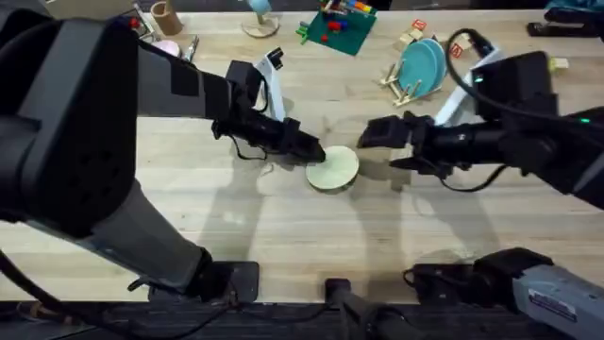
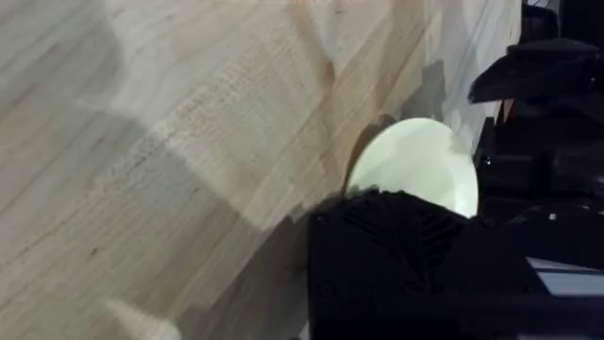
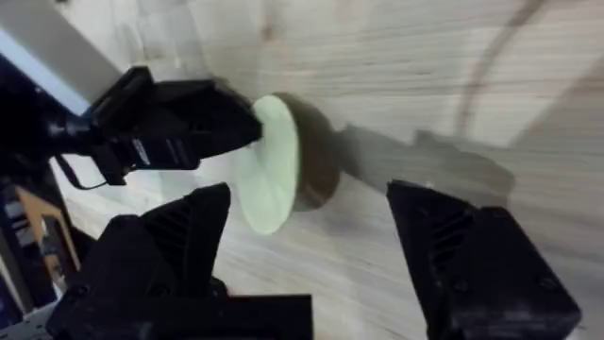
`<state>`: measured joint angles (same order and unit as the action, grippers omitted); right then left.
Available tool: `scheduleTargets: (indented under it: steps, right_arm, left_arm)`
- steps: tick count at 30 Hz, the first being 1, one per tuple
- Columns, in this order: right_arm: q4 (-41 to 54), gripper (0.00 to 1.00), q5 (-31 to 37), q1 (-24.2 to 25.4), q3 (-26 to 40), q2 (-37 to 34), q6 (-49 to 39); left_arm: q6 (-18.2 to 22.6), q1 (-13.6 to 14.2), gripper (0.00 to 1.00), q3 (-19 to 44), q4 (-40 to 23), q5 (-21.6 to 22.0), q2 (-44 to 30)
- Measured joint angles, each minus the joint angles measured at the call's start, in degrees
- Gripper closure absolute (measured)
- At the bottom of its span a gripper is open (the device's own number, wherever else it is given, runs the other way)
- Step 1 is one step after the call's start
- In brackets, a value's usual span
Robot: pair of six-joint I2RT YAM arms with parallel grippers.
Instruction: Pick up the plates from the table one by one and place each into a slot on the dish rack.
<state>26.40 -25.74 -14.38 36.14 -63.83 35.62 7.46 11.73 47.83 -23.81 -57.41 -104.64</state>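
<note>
A pale cream-yellow plate (image 1: 335,170) sits at the table's (image 1: 236,217) middle. In the right wrist view this plate (image 3: 269,165) stands tilted, one edge raised off the wood. My left gripper (image 1: 310,151) is shut on that raised edge, coming in from the left. My right gripper (image 1: 373,132) hovers just right of the plate with its fingers (image 3: 189,227) wide apart and nothing between them. The turquoise-blue plate (image 1: 422,64) stands upright in a slot of the dish rack (image 1: 404,90) at the back right.
A green baseplate (image 1: 351,36) with toy bricks lies at the back centre. A small pink dish (image 1: 166,47) and a brown cup (image 1: 166,15) are at the back left. Bare wood stretches in front of the plate.
</note>
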Motion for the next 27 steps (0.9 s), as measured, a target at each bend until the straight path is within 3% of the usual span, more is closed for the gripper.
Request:
scheduleTargets:
  steps: [11,15,20,25,27]
  right_arm:
    - [-11.1,0.008,-0.7,-9.2,0.0,-9.3,7.3]
    - [-13.0,0.070,-0.7,-11.6,0.0,-11.8,9.5]
    - [-13.8,0.278,-0.8,-12.8,0.0,-13.3,10.9]
    - [-13.4,0.737,-0.5,-12.8,-0.3,-13.3,11.6]
    - [-13.0,0.822,-0.4,-12.8,-0.7,-13.3,11.6]
  left_arm:
    - [0.0,0.0,0.962,0.0,0.0,0.0,0.0]
    - [0.0,0.0,0.962,0.0,0.0,0.0,0.0]
    - [0.0,0.0,0.962,0.0,0.0,0.0,0.0]
    - [-0.1,-0.1,0.961,0.0,-0.1,-0.1,0.0]
    - [-0.2,-0.1,0.962,0.0,-0.2,-0.1,0.0]
